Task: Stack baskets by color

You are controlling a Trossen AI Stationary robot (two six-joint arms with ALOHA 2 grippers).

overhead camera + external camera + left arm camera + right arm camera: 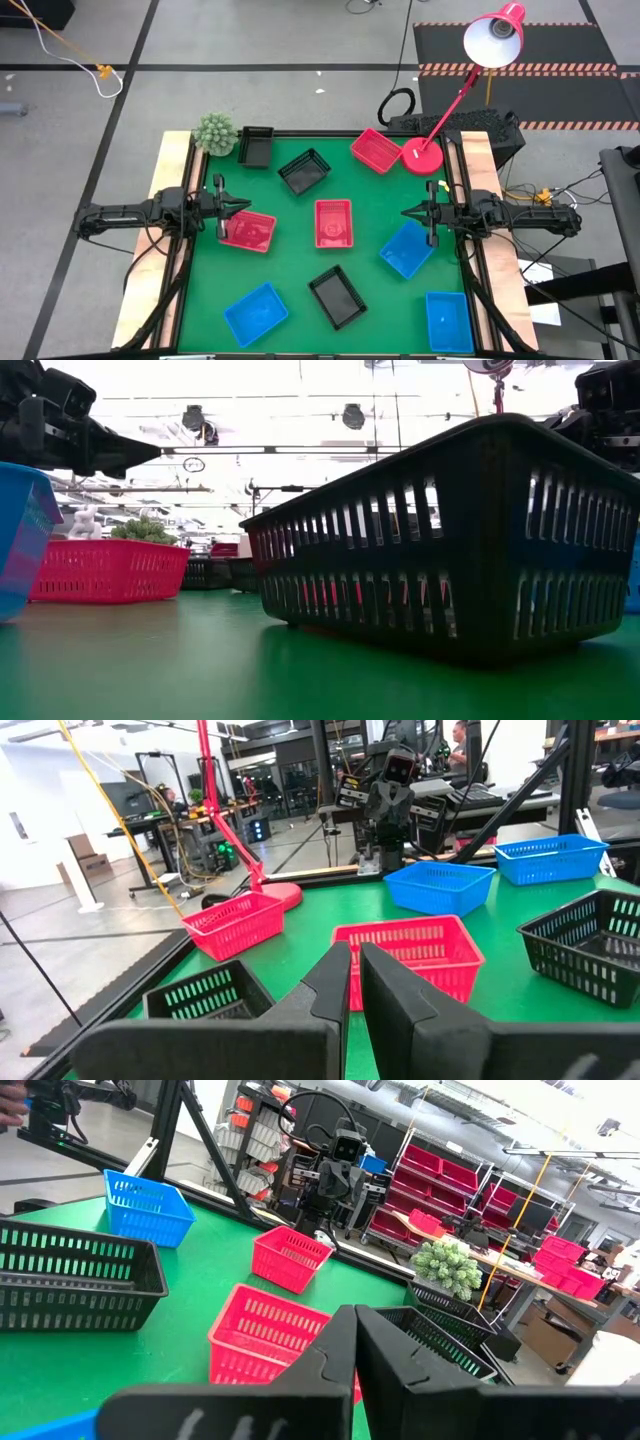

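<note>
Nine baskets: counted on the green table (296, 262), none stacked, three of each colour
Centre red-pink basket (333, 222): set mid-table and taken as the landmark for every place below
Left gripper (233, 208): held to the landmark's left, fingers drawn almost together with a slim gap, nothing clamped
Left red-pink basket (248, 231): laid to the landmark's left, its far corner just beside the left gripper; contact cannot be told
Right gripper (409, 212): held to the landmark's right, fingers pressed together, nothing gripped
Middle blue basket (407, 249): placed right of the landmark and slightly nearer, turned askew, near the right gripper
Tilted black basket (305, 171): found just beyond the landmark, a little to its left
Near black basket (337, 296): set on the landmark's near side, angled; it is seen largest in the low view
Near-left blue basket (256, 313): placed nearer than the landmark and to its left
Far red-pink basket (376, 150): placed beyond the landmark and to its right, just beside the red lamp base (422, 156)
Near-right blue basket (448, 321): placed well apart from the landmark, nearer and to its right
Far black basket (256, 146): set beyond the landmark, far to its left, near the green ball plant (214, 133)
</note>
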